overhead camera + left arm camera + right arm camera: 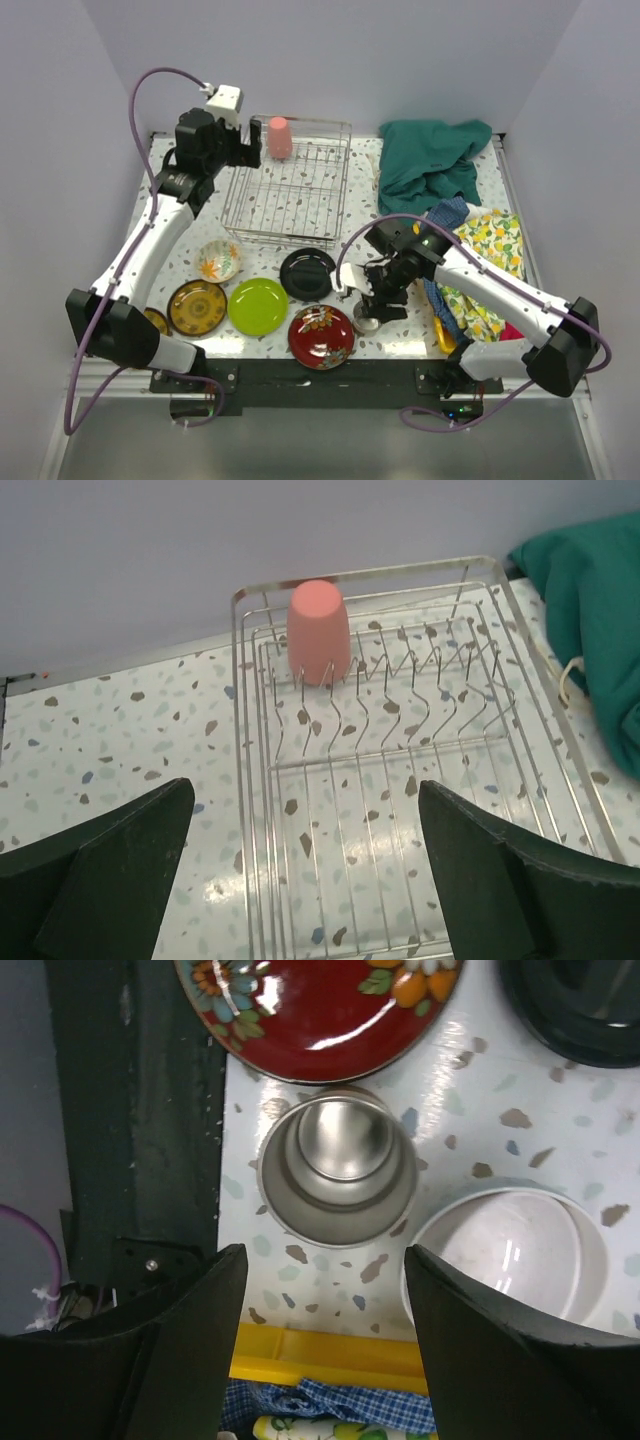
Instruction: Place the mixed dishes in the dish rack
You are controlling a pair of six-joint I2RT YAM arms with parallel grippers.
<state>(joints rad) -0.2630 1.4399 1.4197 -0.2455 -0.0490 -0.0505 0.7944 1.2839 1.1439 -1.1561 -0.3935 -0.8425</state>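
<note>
Now | shiny cylindrical steel cup (pixel 337 1165) | round white bowl (pixel 505 1255) | wire-grid dish rack (pixel 300 195)

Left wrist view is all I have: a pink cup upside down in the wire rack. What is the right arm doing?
Observer: The right gripper is open above an upright steel cup.
Operator: What's beside that cup?
Observer: A white bowl on one side, a red floral plate on the other.
Operator: Any other dishes left to load?
Observer: A lime-green plate, black plate, brown-gold plate and floral bowl sit on the table.
</note>
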